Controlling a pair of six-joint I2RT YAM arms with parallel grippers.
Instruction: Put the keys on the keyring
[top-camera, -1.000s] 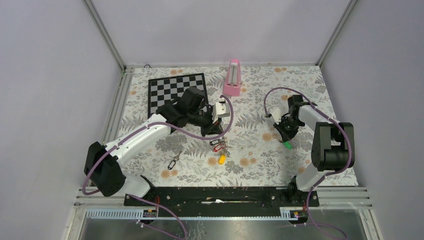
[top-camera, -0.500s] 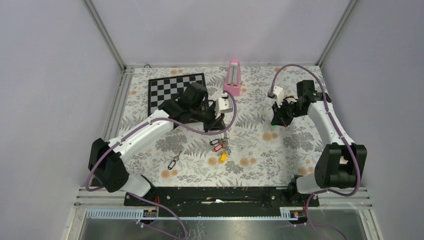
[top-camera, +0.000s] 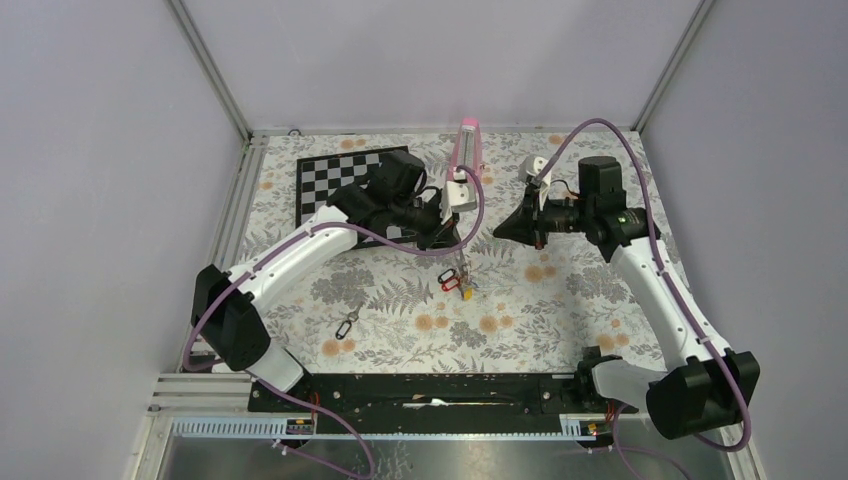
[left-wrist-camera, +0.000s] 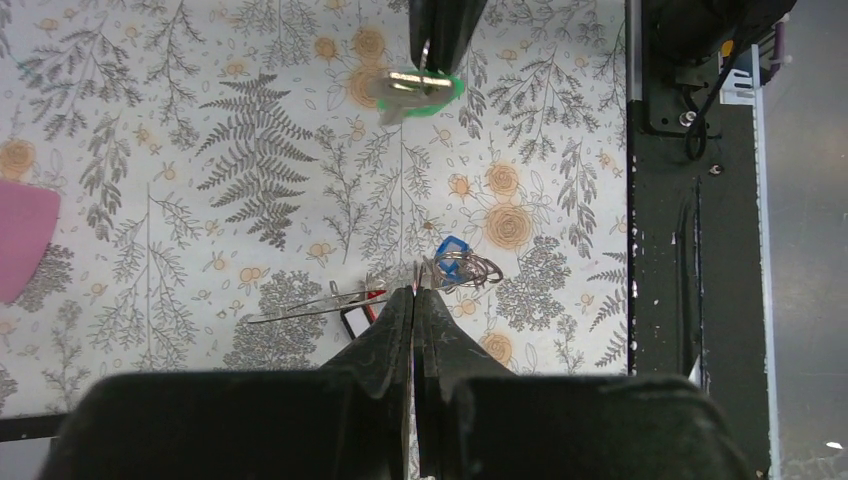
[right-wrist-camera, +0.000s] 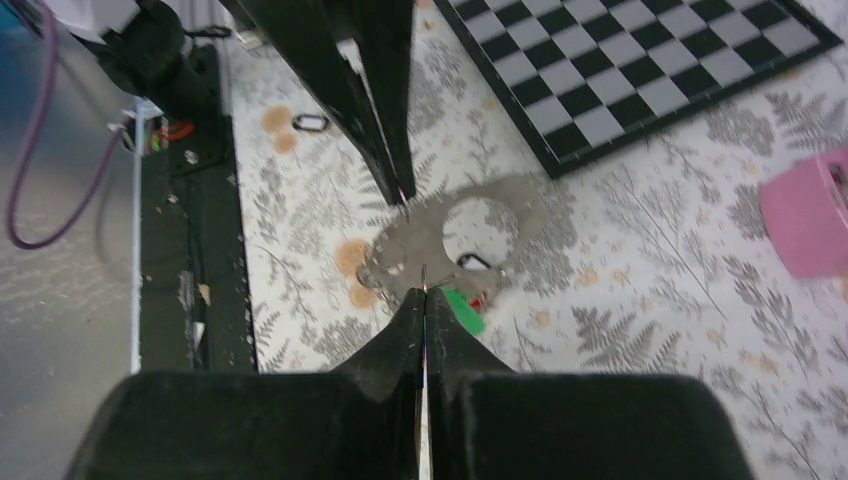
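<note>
My left gripper (top-camera: 457, 238) is shut on the thin wire of the keyring (left-wrist-camera: 300, 307) and holds it above the table. Keys with red, black and yellow tags (top-camera: 457, 283) hang from it. In the left wrist view a blue tag (left-wrist-camera: 452, 248) and a red and black tag (left-wrist-camera: 360, 316) show just past my shut fingertips (left-wrist-camera: 415, 292). My right gripper (top-camera: 502, 231) faces it from the right, a short gap away. It is shut on the key with the green tag (left-wrist-camera: 415, 88), which also shows in the right wrist view (right-wrist-camera: 463, 309).
A chessboard (top-camera: 345, 182) lies at the back left and a pink upright object (top-camera: 465, 155) at the back middle. A key with a black tag lies on the floral cloth at the front left. A black rail (top-camera: 440, 388) runs along the near edge.
The left gripper moved only a little, still holding the ring and its keys off the table. The right arm swung up and left from the table with the green key, and now faces the left gripper.
</note>
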